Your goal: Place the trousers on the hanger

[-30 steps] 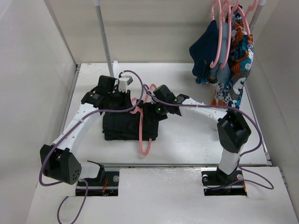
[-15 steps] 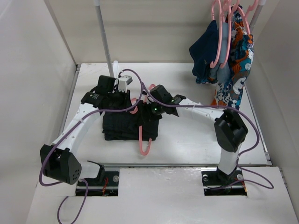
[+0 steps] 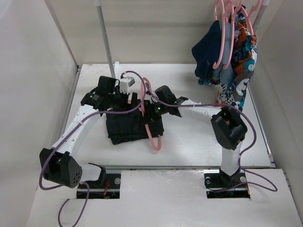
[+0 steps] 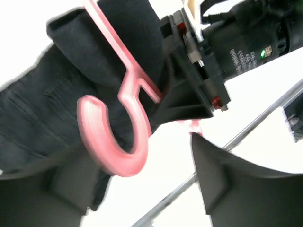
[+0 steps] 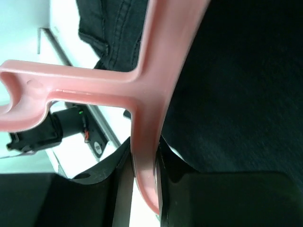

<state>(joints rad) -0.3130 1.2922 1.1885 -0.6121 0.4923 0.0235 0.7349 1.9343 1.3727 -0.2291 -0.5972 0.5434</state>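
The right claw is clamped narrowly on a bar of the pink plastic hanger. The hanger's frame lies across the folded black trousers, which sit directly beneath and beside that claw on the white bench. Just across from it, the left claw stands wide open with nothing in its hold, the hanger's curved hook lying loose between its spread fingers and the trousers' dark fabric just beyond its tips.
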